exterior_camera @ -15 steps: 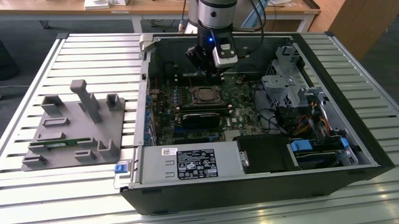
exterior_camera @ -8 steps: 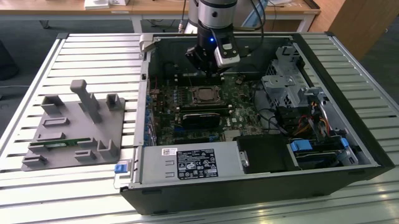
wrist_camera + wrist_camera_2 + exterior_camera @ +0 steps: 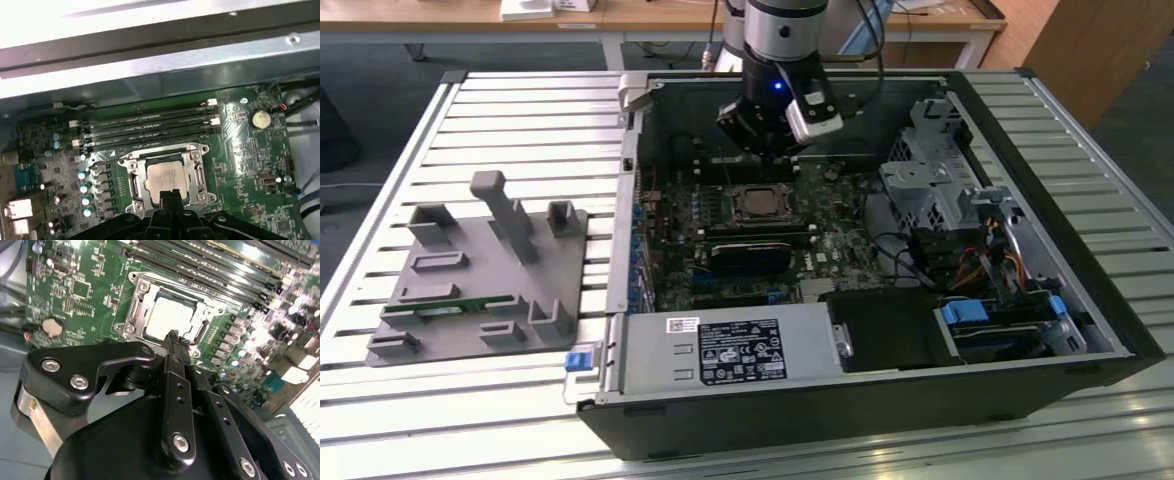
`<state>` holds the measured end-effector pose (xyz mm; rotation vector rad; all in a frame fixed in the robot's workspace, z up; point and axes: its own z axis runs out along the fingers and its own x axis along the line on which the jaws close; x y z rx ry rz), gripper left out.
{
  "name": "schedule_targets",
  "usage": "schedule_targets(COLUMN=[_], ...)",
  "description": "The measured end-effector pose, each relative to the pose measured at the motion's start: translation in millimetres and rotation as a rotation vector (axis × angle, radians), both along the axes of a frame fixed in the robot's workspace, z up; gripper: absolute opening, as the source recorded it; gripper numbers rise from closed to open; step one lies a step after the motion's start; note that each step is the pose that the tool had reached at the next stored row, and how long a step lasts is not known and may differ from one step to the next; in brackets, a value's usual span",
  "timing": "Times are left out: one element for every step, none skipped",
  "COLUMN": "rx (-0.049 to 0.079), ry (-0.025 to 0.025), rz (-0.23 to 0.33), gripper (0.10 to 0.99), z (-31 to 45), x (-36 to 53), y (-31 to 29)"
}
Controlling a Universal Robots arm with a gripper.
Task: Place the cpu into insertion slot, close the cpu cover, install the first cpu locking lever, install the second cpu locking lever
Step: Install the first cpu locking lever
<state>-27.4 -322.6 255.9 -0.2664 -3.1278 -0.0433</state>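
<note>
The cpu (image 3: 167, 176) lies flat in the insertion slot (image 3: 757, 206) on the green board, its silver top showing in both wrist views (image 3: 169, 317). The cpu cover (image 3: 196, 175) lies down around it as a silvery frame (image 3: 136, 307). My gripper (image 3: 173, 335) hangs just above the edge of the socket, its black fingers pressed together and holding nothing. The fingertips (image 3: 170, 196) overlap the chip's edge in the first wrist view. In the exterior view my gripper (image 3: 767, 152) sits inside the open computer case, just behind the socket.
Long black memory slots (image 3: 145, 127) run beside the socket, and a coin battery (image 3: 260, 118) sits further along the board. A black block (image 3: 750, 256) lies in front of the socket. The case holds a power supply (image 3: 727, 350) and a drive cage (image 3: 934, 190). A grey fixture plate (image 3: 480, 270) stands at the exterior view's left.
</note>
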Motion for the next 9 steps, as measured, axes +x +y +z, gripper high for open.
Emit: schedule_targets(rx=[0.0,0.0,0.0,0.0,0.0,0.0,0.0,0.0,0.0], ry=[0.0,0.0001,0.0,0.0,0.0,0.0,-0.0001,0.0,-0.0001], rz=[0.018,0.036,0.056,0.074,0.092,0.109,0.127,0.143,0.156], gripper=[0.106,0.106,0.106,0.106,0.106,0.106,0.106,0.106,0.106], z=[0.0,-0.1,-0.1,-0.2,-0.2,-0.3,-0.4,-0.4,-0.5], x=[0.0,0.0,0.0,0.0,0.0,0.0,0.0,0.0,0.0], y=[0.0,0.0,0.0,0.0,0.0,0.0,0.0,0.0,0.0])
